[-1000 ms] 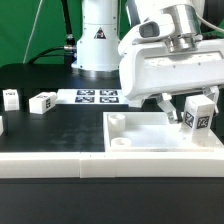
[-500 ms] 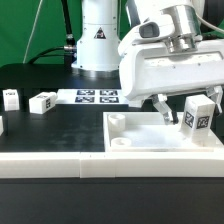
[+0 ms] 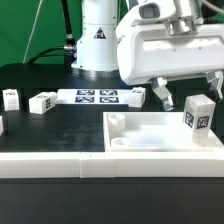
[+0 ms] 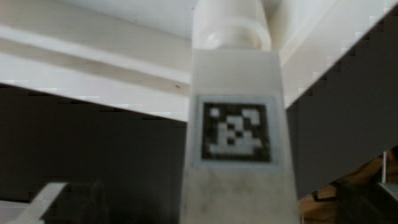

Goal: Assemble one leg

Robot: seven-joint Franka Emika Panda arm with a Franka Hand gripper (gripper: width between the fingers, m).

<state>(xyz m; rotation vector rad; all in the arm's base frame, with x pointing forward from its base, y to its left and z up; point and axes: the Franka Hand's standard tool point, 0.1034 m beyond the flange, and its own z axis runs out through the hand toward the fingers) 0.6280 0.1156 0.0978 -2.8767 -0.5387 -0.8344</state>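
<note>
In the near corner of the tray [image 3: 150, 138], on the exterior view's right, the leg [image 3: 199, 116] is left standing upright; the pincer [image 3: 189, 93] has been lifted off it, fingers spread, so it's probably seated now.

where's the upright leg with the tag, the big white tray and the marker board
leg [image 3: 198, 117], exterior view, on its tagged face
tray [image 3: 160, 150], exterior view, on its front rim
marker board [image 3: 100, 97], exterior view, on its middle tags
</note>
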